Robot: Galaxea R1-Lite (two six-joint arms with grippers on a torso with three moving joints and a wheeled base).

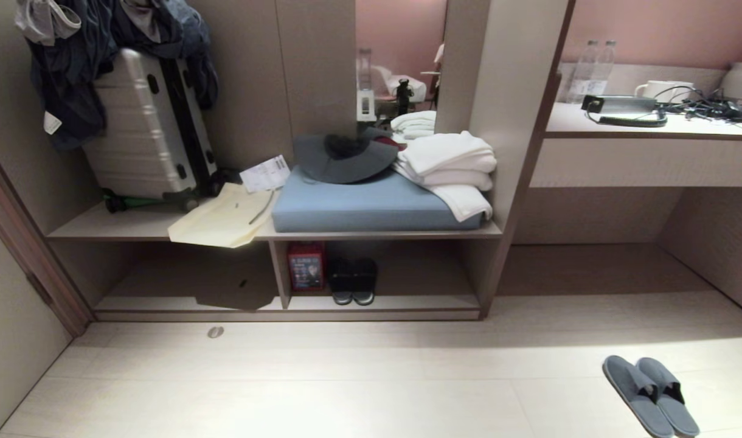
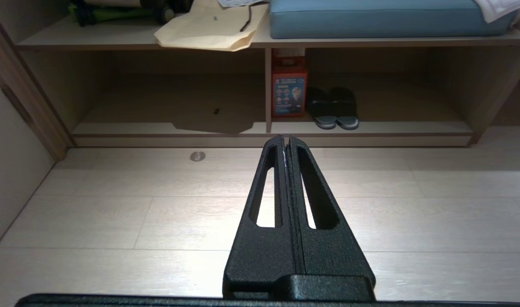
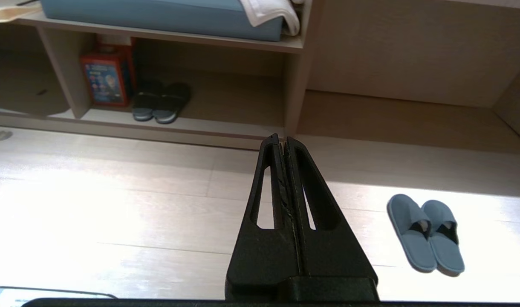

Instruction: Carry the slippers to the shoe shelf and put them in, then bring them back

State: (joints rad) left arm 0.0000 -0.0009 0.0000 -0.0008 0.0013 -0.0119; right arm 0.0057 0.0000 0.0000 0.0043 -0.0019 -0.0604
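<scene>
My slippers lie side by side, touching, on the floor at the lower right of the head frame, well apart from the shelf that fills the middle. My left gripper is clenched with nothing in it, hanging above bare floor and aimed at the shelf's divider. My right gripper is likewise clenched and empty, and the pair sits low and right of it in its own picture.

The step in hand, I judge, is reaching for the pair, so the right arm is the natural one. I should open the jaws first, come down over both straps together where the two slippers meet, and pinch both at once so neither flops away; the fabric looks thin and limp. For placing, the right bay already holds dark shoes and a red box near the divider, so I aim for the free board to their right, or the left bay.
</scene>
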